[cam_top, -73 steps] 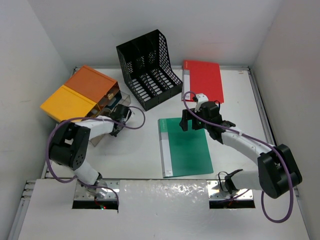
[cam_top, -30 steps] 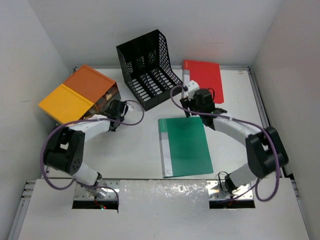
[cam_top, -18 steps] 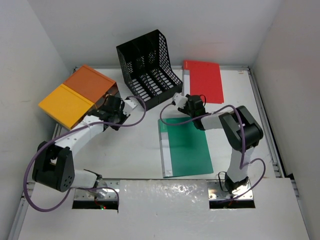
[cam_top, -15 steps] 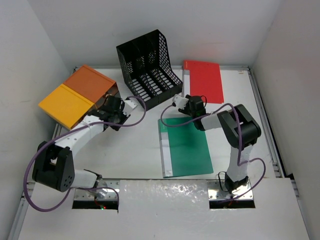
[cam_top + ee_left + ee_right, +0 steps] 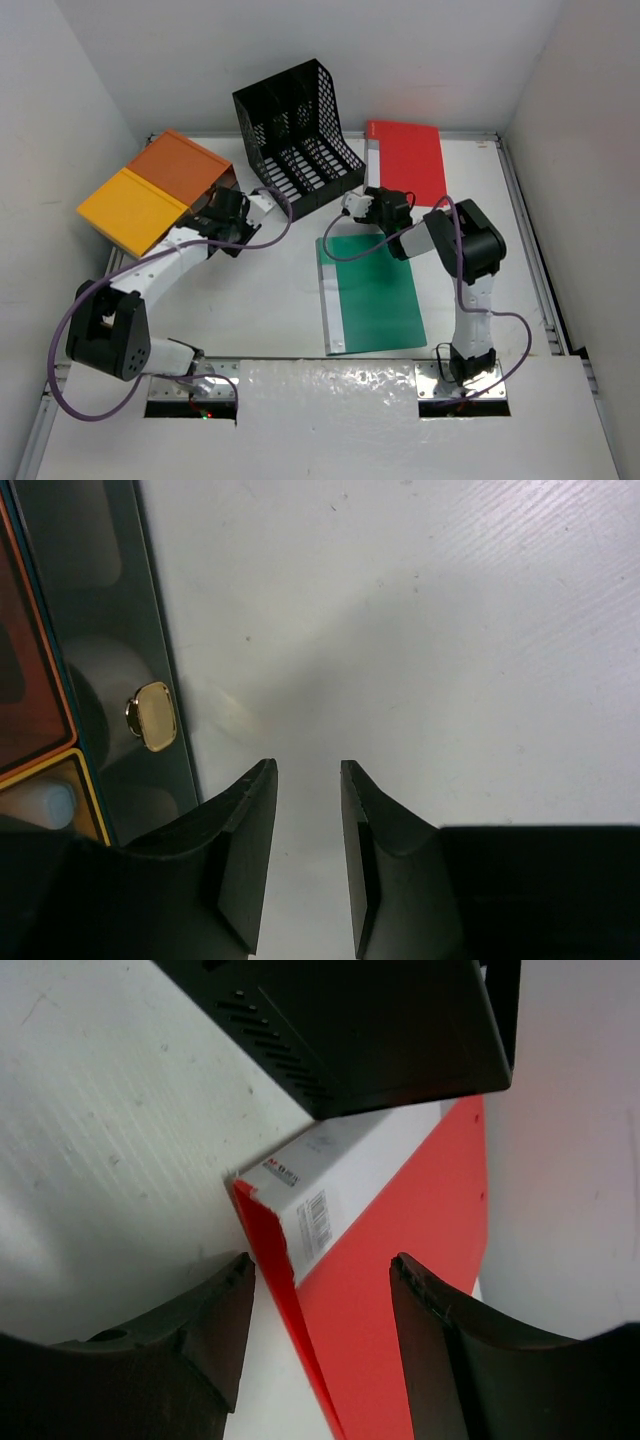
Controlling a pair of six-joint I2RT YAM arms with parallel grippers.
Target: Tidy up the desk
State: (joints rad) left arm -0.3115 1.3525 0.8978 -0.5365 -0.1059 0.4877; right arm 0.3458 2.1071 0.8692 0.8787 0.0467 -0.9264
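Spreading White Beneath Both Arms

Flat and matte, the finely ribbed desk [image 5: 270,300] fills the walled bay, thin-rimmed, with metal rails. Left hand [image 5: 305,770] hovers empty, jaws narrowly parted, beside the drawer box [image 5: 150,190]. Right hand [image 5: 320,1265] gapes halfway at a red folder's [image 5: 430,1200] corner.

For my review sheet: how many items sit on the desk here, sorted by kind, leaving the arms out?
Folders: 2 (red folder, green folder)
File racks: 1 (black mesh file rack)
Drawer boxes: 1 (orange-yellow drawer box)
Total on the desk: 4
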